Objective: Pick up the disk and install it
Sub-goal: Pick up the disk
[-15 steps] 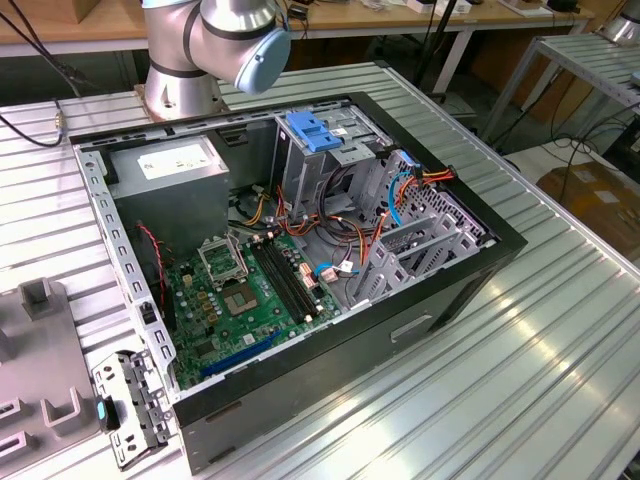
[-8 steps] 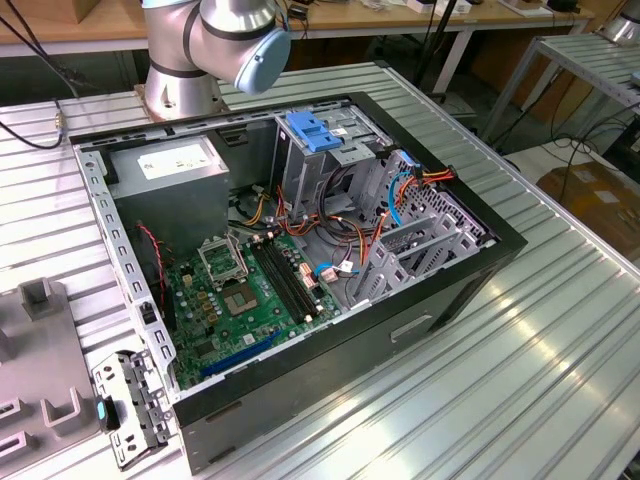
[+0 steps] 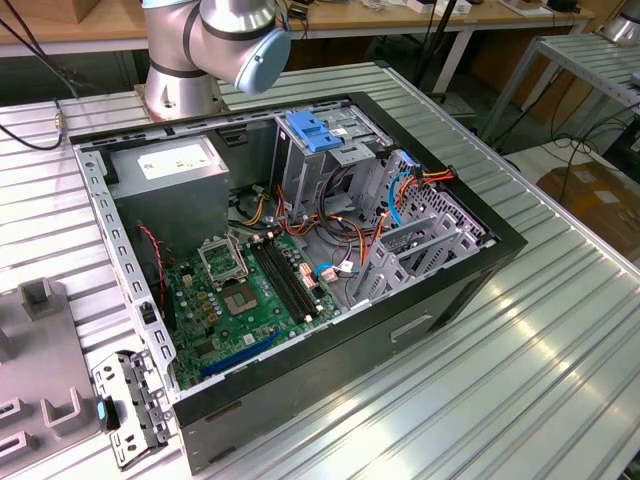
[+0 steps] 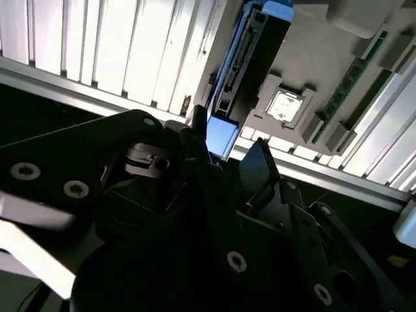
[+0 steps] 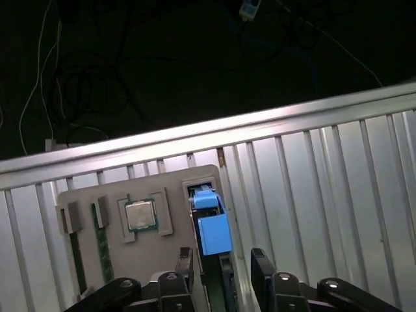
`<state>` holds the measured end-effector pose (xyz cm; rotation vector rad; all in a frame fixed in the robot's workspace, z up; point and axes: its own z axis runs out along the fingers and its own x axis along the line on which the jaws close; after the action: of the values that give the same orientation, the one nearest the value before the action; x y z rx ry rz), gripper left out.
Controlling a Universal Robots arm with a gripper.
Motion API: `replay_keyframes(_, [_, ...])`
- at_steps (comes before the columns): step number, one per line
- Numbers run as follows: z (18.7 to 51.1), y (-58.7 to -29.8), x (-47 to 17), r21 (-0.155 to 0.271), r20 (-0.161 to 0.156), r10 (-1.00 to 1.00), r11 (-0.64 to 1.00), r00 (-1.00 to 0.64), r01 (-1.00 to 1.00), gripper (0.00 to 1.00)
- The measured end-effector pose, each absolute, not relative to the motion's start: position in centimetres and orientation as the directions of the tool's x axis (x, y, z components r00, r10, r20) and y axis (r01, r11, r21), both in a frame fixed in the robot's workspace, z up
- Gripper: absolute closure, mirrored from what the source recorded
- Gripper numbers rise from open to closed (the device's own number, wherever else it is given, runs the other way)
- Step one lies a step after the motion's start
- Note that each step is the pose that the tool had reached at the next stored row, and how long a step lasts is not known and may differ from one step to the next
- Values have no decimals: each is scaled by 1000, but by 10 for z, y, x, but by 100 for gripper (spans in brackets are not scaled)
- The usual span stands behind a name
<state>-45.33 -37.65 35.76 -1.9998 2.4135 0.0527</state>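
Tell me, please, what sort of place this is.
Probably a robotics lab or workshop: a robot arm stands on a ribbed metal table beside an open computer case, with workbenches behind.

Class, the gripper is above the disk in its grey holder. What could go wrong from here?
1. The open gripper straddles the disk, which stands on edge in its slot; closing off-centre could tilt or jam it.
2. A processor chip lies close beside the disk in the same holder; a finger might knock it.

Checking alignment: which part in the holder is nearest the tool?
The blue-railed disk, right at the open tool; the square chip and memory stick lie farther off.
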Motion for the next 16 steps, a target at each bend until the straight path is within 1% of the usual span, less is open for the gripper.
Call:
replay_keyframes(5, [350,-380,-454,23,-26,-993,118,-119,-993,52])
replay_keyframes(11, [347,-381,-462,20,-24,-994,103,-104,-994,52])
replay_keyframes(16, [343,-382,-462,20,-24,-999,45,-45,-999,52])
